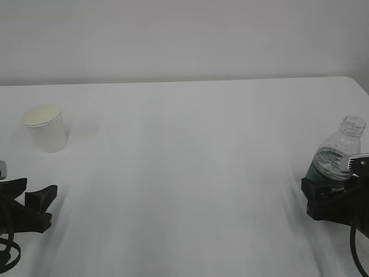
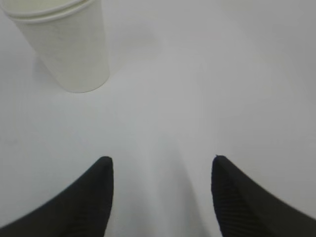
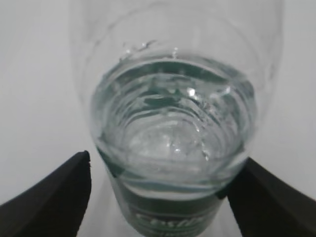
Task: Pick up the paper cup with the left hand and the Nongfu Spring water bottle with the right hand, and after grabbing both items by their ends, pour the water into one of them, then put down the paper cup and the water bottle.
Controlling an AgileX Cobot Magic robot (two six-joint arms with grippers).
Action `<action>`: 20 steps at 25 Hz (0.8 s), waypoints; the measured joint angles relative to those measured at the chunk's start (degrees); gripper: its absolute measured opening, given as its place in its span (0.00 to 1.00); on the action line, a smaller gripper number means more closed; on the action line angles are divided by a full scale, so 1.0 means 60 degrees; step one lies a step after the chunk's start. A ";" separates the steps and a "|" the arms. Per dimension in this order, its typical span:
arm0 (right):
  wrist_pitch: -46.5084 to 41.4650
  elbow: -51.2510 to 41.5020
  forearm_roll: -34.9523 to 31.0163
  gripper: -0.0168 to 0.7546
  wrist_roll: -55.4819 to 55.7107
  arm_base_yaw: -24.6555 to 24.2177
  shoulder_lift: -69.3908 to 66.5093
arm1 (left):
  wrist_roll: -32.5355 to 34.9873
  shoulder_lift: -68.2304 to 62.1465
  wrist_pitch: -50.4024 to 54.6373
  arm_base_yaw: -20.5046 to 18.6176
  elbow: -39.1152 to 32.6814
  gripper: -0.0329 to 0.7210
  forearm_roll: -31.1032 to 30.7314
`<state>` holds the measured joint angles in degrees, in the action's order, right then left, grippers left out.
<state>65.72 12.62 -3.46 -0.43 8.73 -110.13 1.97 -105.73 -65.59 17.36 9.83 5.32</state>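
1. Progress: nothing is lifted or poured; both grasps, the pour and the set-down remain.
2. Left gripper (image 2: 160,197): jaws apart, empty, near left of the surface (image 1: 190,173). The paper cup (image 1: 46,128) stands upright beyond it, apart, far left.
3. Right gripper (image 3: 160,197): jaws wide, flanking the water bottle (image 1: 337,153) at near right; contact cannot be told.
4. Contents: bottle capless, partly filled with water (image 3: 173,133); cup interior appears empty.

You can't see the lower part of the Nongfu Spring water bottle (image 1: 340,151) behind the right hand (image 1: 323,199) in the exterior view, its label lettering is cut off and blurred at the wrist view's bottom edge, and the paper cup (image 2: 69,44) loses its rim at the top edge.
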 joint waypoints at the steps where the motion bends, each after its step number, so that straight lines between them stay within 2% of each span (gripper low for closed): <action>1: 0.0000 0.0015 0.0000 0.86 0.0000 0.0000 0.0000 | 0.0000 0.0000 0.0000 0.0000 0.0000 0.64 0.0000; 20: 0.0006 0.0635 -0.0019 0.84 0.0000 0.0000 -0.0014 | 0.0000 0.0000 0.0000 0.0000 0.0000 0.62 -0.0116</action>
<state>65.76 16.44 -3.57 -0.43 8.73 -110.22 1.97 -105.73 -65.59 17.36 9.83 4.63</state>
